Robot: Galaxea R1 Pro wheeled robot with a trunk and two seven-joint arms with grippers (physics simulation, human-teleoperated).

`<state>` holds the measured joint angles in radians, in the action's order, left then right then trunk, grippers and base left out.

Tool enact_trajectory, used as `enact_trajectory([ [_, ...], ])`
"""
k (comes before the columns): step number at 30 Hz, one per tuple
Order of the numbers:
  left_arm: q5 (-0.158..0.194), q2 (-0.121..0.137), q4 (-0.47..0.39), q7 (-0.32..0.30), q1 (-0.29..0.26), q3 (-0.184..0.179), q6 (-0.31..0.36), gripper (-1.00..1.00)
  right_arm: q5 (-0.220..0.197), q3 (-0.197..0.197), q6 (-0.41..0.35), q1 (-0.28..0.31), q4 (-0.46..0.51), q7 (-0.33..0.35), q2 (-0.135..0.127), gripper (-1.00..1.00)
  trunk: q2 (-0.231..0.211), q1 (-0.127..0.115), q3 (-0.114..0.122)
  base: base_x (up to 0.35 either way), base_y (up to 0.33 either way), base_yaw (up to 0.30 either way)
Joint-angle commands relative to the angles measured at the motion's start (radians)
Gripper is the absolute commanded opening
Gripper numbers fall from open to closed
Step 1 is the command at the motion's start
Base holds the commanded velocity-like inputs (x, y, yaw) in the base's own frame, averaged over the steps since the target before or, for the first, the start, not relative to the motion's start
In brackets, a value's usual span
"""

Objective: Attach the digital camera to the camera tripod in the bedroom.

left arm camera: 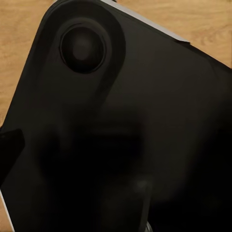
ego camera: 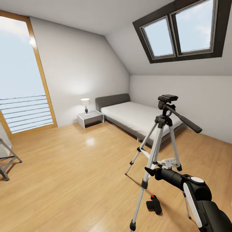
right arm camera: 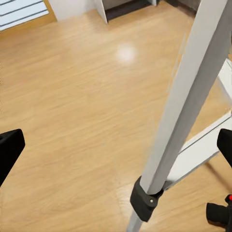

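From the head view I have the camera tripod standing right of centre on the wood floor, its black head and long pan handle pointing toward the right edge. The digital camera lies on the floor low in the frame, between the tripod's legs, red button up. My right gripper sits just above it at mid-leg height, right beside the near silver leg — in the right wrist view the dark fingertips stand wide apart at the frame's two sides, holding nothing, with that leg running between them and the camera in the lower right corner. So the camera lies below the right gripper; I judge that arm the nearer one. The left wrist view is dark robot casing — I cannot tell that gripper's state.
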<state>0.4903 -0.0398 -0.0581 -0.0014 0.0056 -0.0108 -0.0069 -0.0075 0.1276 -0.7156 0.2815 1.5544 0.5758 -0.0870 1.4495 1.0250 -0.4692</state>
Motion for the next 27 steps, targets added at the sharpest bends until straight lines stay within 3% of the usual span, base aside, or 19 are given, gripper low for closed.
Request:
enact_trajectory([
  [1, 0.005, 0.000, -0.002, 0.000, 0.000, -0.001, -0.001, 1.00, -0.001, 0.001, -0.007, 0.001, 0.001, 0.004, 0.000, 1.00, 0.001, 0.000, -0.001, 0.000, 0.118, 0.000],
  [15, 0.007, 0.000, -0.002, 0.000, 0.000, -0.001, -0.001, 1.00, 0.000, 0.011, -0.004, 0.001, 0.001, -0.001, 0.000, 1.00, 0.001, 0.000, -0.001, 0.000, 0.033, 0.000],
  [27, 0.007, 0.000, -0.002, 0.001, 0.000, 0.000, -0.001, 1.00, 0.004, 0.124, -0.002, 0.001, 0.001, -0.007, 0.003, 1.00, 0.001, 0.000, -0.001, 0.000, 0.002, 0.000],
])
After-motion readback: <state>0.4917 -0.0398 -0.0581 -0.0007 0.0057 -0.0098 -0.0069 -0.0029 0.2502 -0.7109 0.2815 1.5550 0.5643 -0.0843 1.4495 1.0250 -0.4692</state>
